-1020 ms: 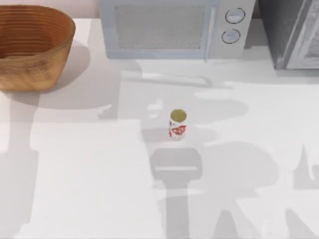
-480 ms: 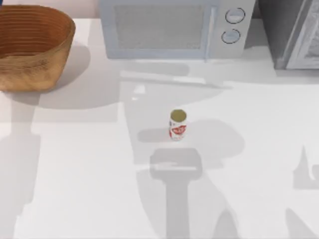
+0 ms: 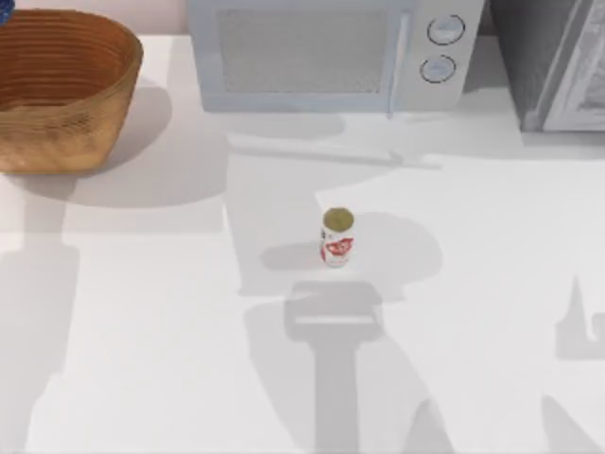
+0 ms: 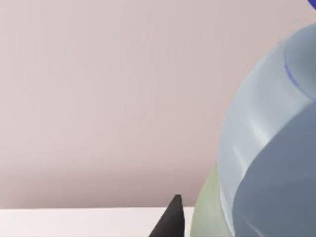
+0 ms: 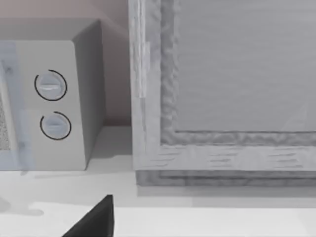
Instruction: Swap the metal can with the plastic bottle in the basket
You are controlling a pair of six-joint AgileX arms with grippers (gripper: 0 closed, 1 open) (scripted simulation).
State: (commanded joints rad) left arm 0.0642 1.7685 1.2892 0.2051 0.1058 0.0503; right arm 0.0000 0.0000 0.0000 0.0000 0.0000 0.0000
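Overhead, the metal can (image 3: 337,236) stands upright mid-table, the basket (image 3: 66,132) well apart at its 10 o'clock and a microwave (image 3: 326,52) at 12; a blue speck at the basket's far-left corner has come since the earlier frame. Left wrist view: the plastic bottle (image 4: 271,148) looms beside a dark fingertip (image 4: 170,219), grip undeterminable. Right wrist view: one dark fingertip (image 5: 94,222) before the microwave and a grey cabinet (image 5: 222,89); I cannot tell its state.
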